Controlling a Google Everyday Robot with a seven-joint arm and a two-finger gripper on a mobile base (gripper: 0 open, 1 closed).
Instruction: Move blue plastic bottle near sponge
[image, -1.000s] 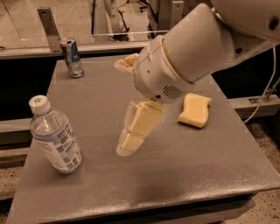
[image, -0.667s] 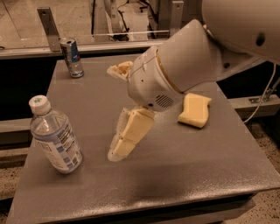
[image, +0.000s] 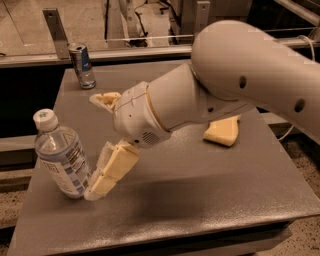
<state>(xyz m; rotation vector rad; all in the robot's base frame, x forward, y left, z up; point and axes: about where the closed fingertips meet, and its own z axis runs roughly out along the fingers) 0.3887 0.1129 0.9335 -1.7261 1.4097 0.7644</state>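
Camera view: reach step. My gripper (image: 95, 146) stood wide open, the bottle (image: 60, 155) just beside it, ungripped. Next, I judged: close, lift, carry toward the sponge (image: 222, 131), well apart.

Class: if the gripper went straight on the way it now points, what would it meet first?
Most likely the blue plastic bottle, standing just ahead of the open gripper above the table; depth unclear.
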